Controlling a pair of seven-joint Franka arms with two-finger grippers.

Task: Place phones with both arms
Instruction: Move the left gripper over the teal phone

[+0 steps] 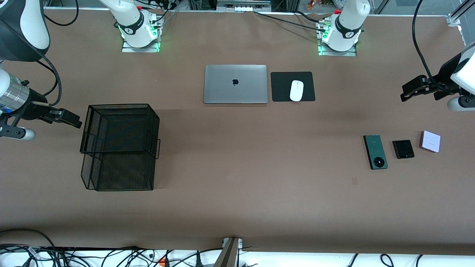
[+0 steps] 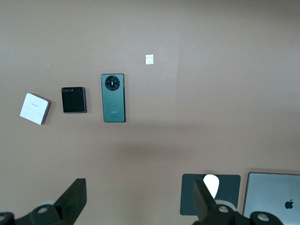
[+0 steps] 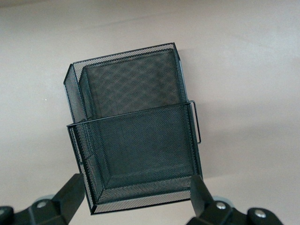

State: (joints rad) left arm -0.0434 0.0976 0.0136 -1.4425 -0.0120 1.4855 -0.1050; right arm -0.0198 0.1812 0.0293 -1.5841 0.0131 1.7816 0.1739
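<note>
Both grippers are found raised and unladen. Going across the front view from its left edge: the right gripper (image 1: 70,119) is held in the air just beside the black mesh basket (image 1: 119,146), at the right arm's end of the table; in its wrist view the fingers (image 3: 70,194) are seen spread wide, with nothing between them. The basket is a two-tier wire organiser and both tiers appear empty. Well apart from the basket, toward the left arm's end and farther from the front camera, a closed silver laptop (image 1: 235,84) and a white mouse (image 1: 296,90) on a black pad (image 1: 282,87) are noted. Much farther from the basket, near the left arm's end, the three phones lie flat in a row: the dark-green phone (image 1: 375,152), then the black phone (image 1: 403,149), then the lilac-white phone (image 1: 430,141). None is touched. The left gripper (image 1: 408,92) hangs over bare table near that row, fingers (image 2: 72,197) likewise parted and empty. No placement is judged to have begun. Risks are recorded as follows: thin slabs lying flush offer little edge, so a pinch may slip; the phones lie close together, so a neighbour may be nudged; any transfer between arms over the wide span to the basket may result in a drop.
</note>
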